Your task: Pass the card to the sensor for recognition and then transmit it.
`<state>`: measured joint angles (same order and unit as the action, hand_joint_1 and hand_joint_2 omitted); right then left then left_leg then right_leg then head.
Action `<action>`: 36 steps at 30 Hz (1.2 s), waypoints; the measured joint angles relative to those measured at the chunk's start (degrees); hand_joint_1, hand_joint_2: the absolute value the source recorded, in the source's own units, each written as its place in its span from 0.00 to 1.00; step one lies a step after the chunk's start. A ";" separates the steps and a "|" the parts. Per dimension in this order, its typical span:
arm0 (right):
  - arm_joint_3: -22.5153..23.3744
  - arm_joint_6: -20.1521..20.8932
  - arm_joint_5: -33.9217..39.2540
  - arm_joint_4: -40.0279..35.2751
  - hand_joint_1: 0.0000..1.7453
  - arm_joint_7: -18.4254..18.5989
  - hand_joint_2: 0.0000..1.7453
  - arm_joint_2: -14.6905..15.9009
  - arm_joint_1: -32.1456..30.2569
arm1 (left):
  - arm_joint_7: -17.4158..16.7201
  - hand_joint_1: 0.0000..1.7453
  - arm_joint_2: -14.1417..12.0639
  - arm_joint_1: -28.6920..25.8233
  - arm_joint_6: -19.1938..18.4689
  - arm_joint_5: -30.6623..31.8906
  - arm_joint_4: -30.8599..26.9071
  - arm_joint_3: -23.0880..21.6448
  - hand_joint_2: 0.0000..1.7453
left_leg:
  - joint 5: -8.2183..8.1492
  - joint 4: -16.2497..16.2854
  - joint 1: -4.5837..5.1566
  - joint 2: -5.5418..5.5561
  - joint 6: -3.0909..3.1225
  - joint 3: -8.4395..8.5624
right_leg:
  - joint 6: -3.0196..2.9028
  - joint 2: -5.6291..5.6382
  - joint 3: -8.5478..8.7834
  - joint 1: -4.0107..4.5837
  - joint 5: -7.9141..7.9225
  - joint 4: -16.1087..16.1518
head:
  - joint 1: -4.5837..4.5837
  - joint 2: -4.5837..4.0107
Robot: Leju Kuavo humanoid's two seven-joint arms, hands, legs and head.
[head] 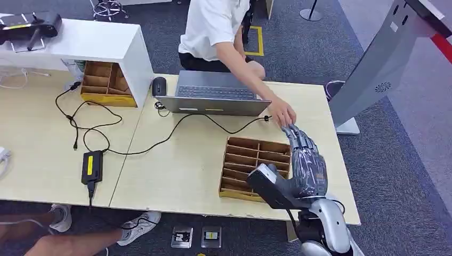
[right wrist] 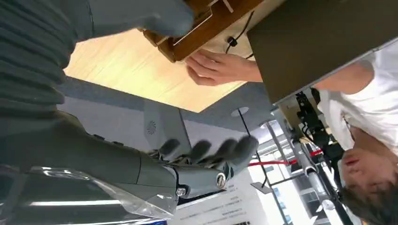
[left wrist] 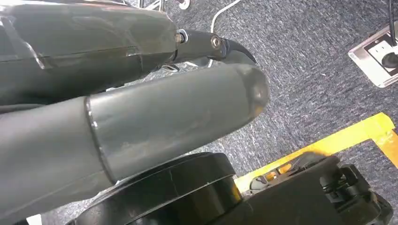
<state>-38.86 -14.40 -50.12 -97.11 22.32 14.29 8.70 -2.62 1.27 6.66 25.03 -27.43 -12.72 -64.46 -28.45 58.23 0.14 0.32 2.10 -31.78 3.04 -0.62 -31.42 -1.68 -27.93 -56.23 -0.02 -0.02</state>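
Both right hand (head: 306,165) fingers (right wrist: 220,151) extended, empty.

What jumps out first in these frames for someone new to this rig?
The robot's right hand reaches out over the wooden divider tray at the table's right end, fingers extended with nothing in them, towards a person's hand just beyond its fingertips. Behind them an open laptop faces the person, and a grey kiosk stand leans beside the table.

far-right edge of table (head: 186,176): person's hand (head: 281,113) just beyond right hand (head: 306,162), laptop (head: 216,98) behind. wooden divider tray (head: 250,165) beneath right hand, at near edge. bare tabletop between tray and power brick (head: 91,166); cable (head: 160,144) crosses it.
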 joint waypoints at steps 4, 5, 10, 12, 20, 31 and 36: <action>-0.09 0.24 -0.41 0.76 0.61 -0.13 1.00 -0.13 0.00 | 0.00 0.00 0.00 0.01 0.00 0.39 0.02 0.00 0.00 | 0.00 0.00 0.00 0.00 0.00 -0.01 | 0.00 0.00 0.00 0.00 0.00 0.00 | 0.00 0.00; -0.09 0.31 -0.46 1.09 0.67 -0.13 1.00 -0.26 0.01 | 0.00 0.00 0.00 0.01 0.00 0.48 0.02 0.00 0.00 | -0.01 0.00 0.00 0.00 -0.01 -0.01 | 0.00 0.00 -0.01 0.00 0.00 0.00 | 0.02 0.00; -0.09 0.46 -0.50 3.34 0.61 -0.13 1.00 -0.78 0.01 | -0.07 0.00 0.00 0.02 -0.11 1.18 0.02 0.00 0.00 | -0.01 0.00 0.00 0.00 -0.01 -0.02 | 0.00 0.00 -0.01 0.00 -0.01 0.00 | 0.00 0.00; -0.09 0.50 -0.46 4.13 0.58 -0.13 1.00 -0.87 0.01 | -0.15 0.00 0.00 0.02 -0.13 1.33 0.02 0.00 0.00 | -0.02 0.00 0.00 0.00 -0.01 -0.02 | -0.02 0.00 -0.02 0.00 -0.03 0.00 | 0.00 0.00; -0.09 0.52 -0.44 7.78 0.42 -0.24 1.00 -1.64 0.09 | -0.39 0.00 0.02 0.05 -0.35 2.21 0.02 -0.02 0.00 | -0.07 0.00 0.00 0.00 0.04 -0.03 | -0.02 0.00 -0.03 0.00 -0.05 0.00 | 0.00 0.00; 0.04 0.26 -0.72 11.41 0.34 -0.24 1.00 -2.40 0.31 | -0.85 0.00 0.11 0.08 -0.63 3.17 0.00 -0.20 0.00 | -0.13 0.00 0.00 -0.01 0.07 -0.06 | -0.02 0.01 -0.05 0.00 -0.09 0.00 | 0.02 0.02; 0.07 0.24 -0.94 12.37 0.37 -0.22 1.00 -2.54 0.31 | -1.03 0.00 0.13 0.14 -0.77 3.39 0.02 -0.22 0.00 | -0.15 0.00 0.00 -0.01 0.06 -0.06 | -0.03 0.01 -0.05 0.00 -0.12 0.01 | 0.00 0.00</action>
<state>-38.80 -14.16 -51.06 -84.74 22.10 11.76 9.00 -3.65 1.40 6.80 24.26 -24.04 -12.70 -64.67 -28.60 58.23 0.14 0.32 2.17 -31.84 3.01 -0.61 -31.48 -1.68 -28.05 -56.22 -0.02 -0.02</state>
